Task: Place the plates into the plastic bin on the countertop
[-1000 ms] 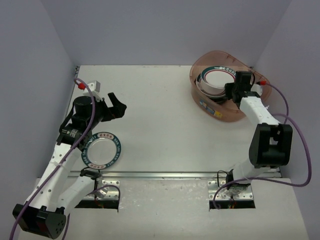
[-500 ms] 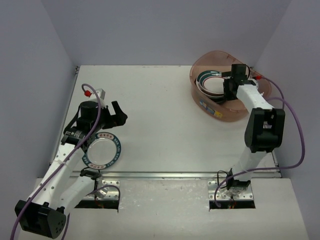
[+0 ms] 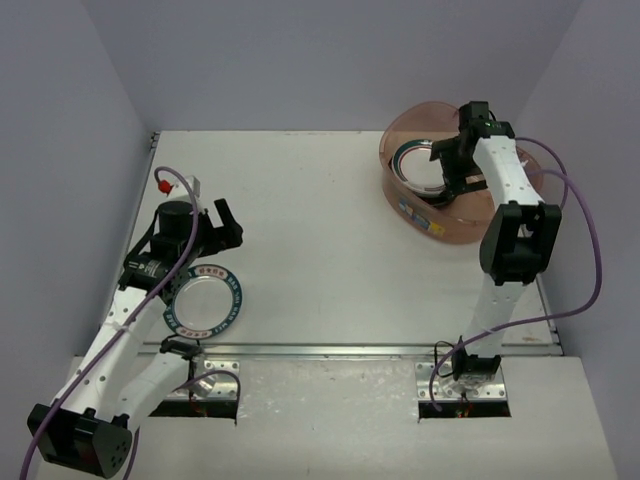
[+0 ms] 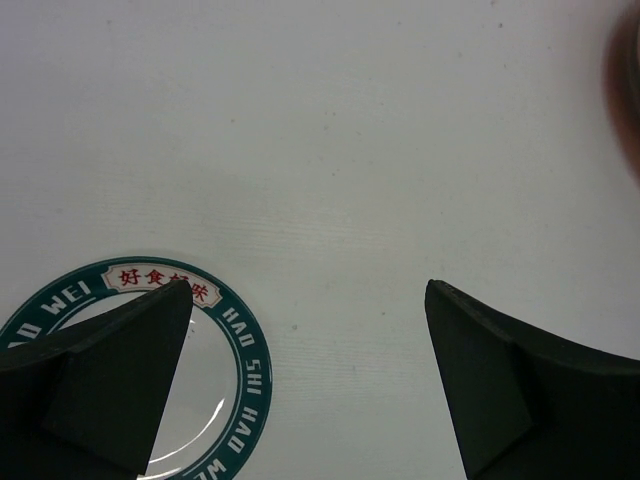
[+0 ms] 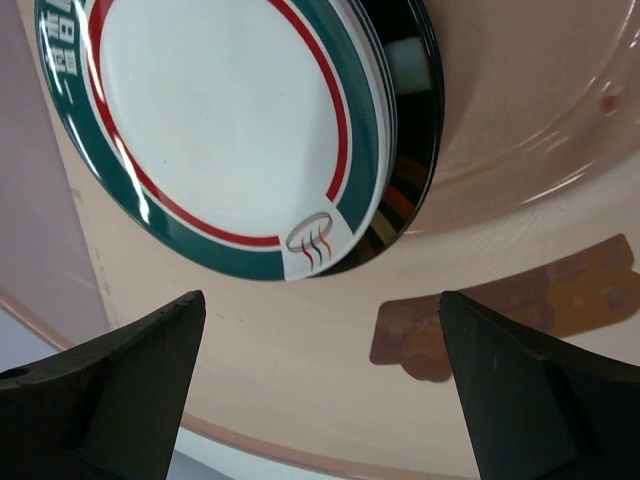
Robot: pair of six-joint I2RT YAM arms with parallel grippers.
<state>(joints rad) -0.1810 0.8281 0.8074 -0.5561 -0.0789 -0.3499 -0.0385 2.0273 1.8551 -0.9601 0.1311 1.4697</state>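
I'm holding my right gripper [image 5: 322, 300] spread wide inside the plastic bin [image 3: 440, 228], nothing between the fingers. It's hanging over the stack of plates [image 5: 220, 120], which is lying flat on the bin floor at the far side. The teal-and-red rimmed plate is on top, with a black-rimmed plate [image 5: 418, 150] peeking out under it. Likely reason for the wide spread: the top plate is sitting on the stack on its own, so the fingers are keeping off its rim and nothing snags if I lift out.

My left gripper [image 4: 308, 290] is also spread wide and empty, hovering high over the bench [image 3: 320, 230]. The last loose plate [image 3: 203, 300], white with a teal lettered rim, is lying flat on the bench near the front rail, well apart from the bin. In the left wrist view one finger is overlapping its far rim; it's not touching. Probably staying wide because a flat plate needs a finger past the edge to get under it.

Judging: stacking nearly done, one plate left outside.
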